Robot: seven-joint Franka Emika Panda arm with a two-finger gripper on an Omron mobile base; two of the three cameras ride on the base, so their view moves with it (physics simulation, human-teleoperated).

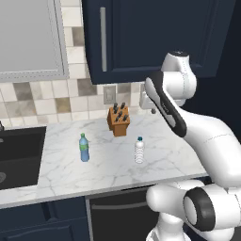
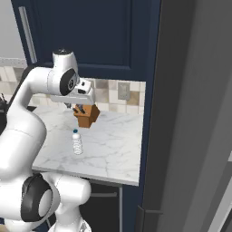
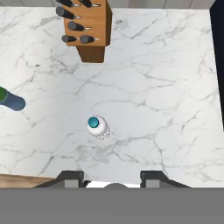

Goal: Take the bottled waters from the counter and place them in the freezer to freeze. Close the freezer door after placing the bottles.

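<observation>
Standing upright on the counter (image 1: 108, 164), both bottles are untouched, so the task looks to be at its very start: nothing has been picked up or carried to the freezer. The blue-tinted bottle (image 1: 84, 148) with its green cap sits toward the sink side, and the clear ribbed bottle (image 1: 139, 150) with the blue cap stands well apart from it, nearer the front edge, with the knife block (image 1: 118, 119) behind and between them. The gripper (image 3: 112, 178) hangs high above the worktop, looking almost straight down on the clear bottle's cap (that one seems the likelier first target, being nearly centred in the hand view). Its jaws are spread wide and hold nothing. The tall grey panel (image 2: 190, 113) at the right of the right base view is probably the fridge unit, though I cannot tell from this angle whether the freezer door is open. Left to do: grasp each bottle, shelve both, shut the door.
</observation>
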